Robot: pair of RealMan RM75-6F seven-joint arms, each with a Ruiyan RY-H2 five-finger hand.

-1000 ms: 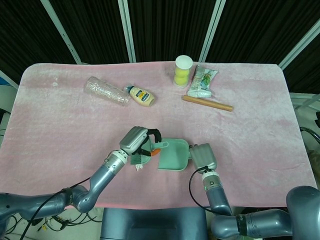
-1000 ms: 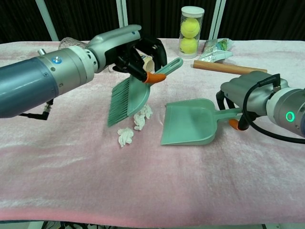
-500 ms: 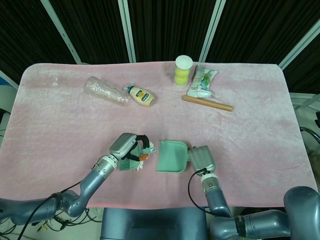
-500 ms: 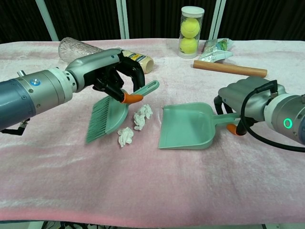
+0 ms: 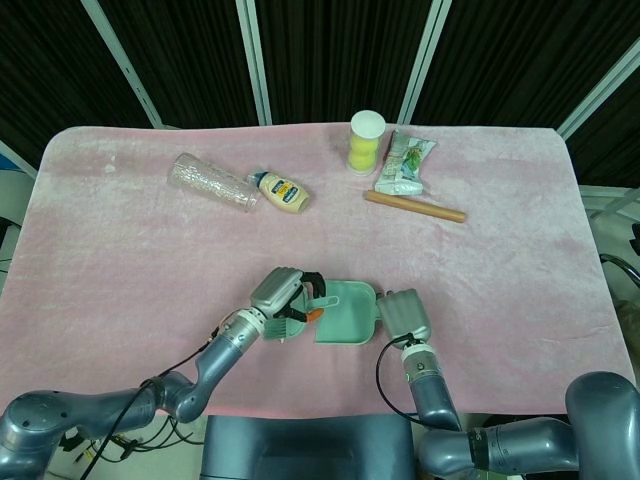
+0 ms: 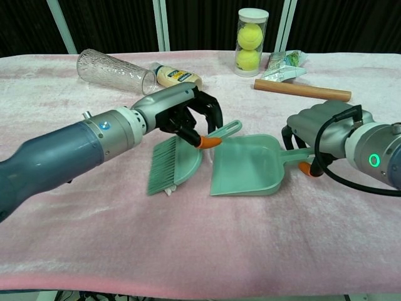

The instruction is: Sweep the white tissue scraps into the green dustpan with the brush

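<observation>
While my left hand (image 6: 188, 113) grips the brush (image 6: 175, 162) by its handle, fingers curled around it, the bristle head stands on the pink cloth (image 6: 200, 251) to the left of the open mouth of the green dustpan (image 6: 247, 166). I judge this to be the sweeping stroke itself, not yet at its end: the bristles sit well left of the pan's lip. Of the white tissue scraps I can make out only a small white bit (image 6: 166, 192) peeping from under the lower edge of the bristles in the chest view; the rest are hidden behind the brush head, and I cannot tell whether any already lie in the pan, whose floor looks bare from here.

My right hand (image 6: 322, 128) wraps the dustpan's handle, fingers closed round it, holding the pan flat on the cloth with its mouth turned toward the brush. In the head view my left hand (image 5: 282, 296) and right hand (image 5: 402, 312) flank the pan closely.

Next, I think, the brush needs to push on rightward over the lip, bristles kept down on the cloth so the scraps do not slip beneath them, while my right hand keeps the pan's edge pressed down and steady. The soft cloth may drag at the scraps, so a low, firm stroke seems wise.
</observation>
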